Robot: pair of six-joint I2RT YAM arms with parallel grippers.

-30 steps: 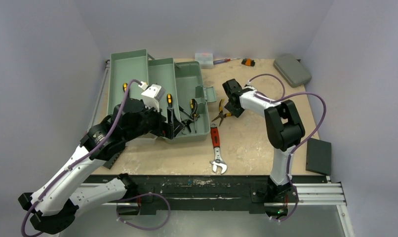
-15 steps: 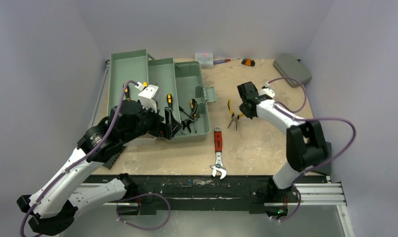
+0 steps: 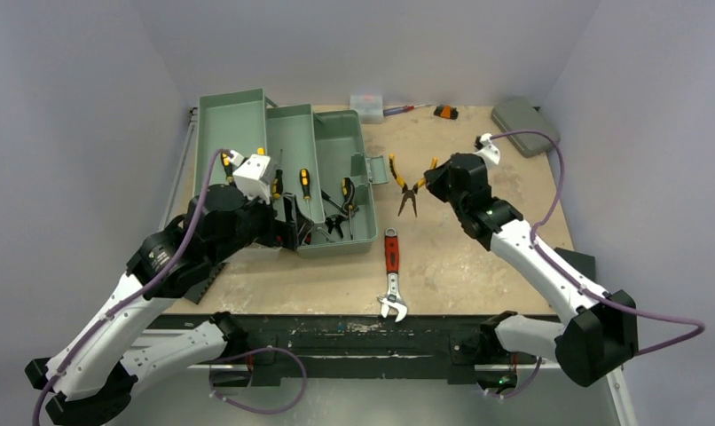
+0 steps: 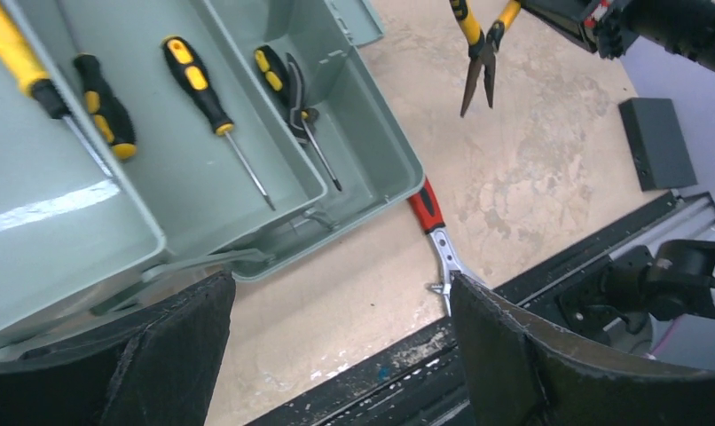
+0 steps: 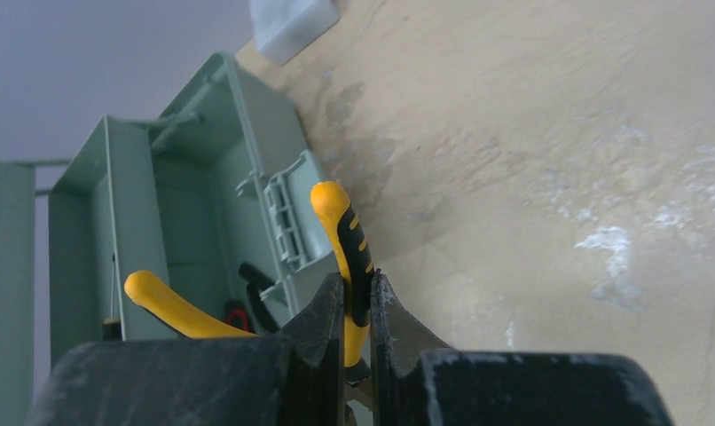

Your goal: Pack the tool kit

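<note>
Right gripper (image 5: 356,302) clamped on one yellow handle of pliers (image 3: 405,188). Nose hangs down, clear of table (image 3: 451,266), just right of open toolbox (image 3: 323,246) at left rear, probably for drop-in. Left gripper (image 4: 338,288) wide, empty, over toolbox's near edge. Wrench (image 3: 390,271) on table, unpacked.

table (image 3: 465,257) | on it: toolbox (image 3: 336,146), wrench (image 3: 389,271), grey case (image 3: 524,125)

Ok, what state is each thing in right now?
Toolbox: open, trays folded out.
Screwdrivers: lying in the trays.
Pliers: handles spread, gripped by one handle.
Right pincer: shut on the pliers.
Left pincer: open, holding nothing.
Adjustable wrench: lying on the table, unpacked.
Small grey case: closed.
</note>
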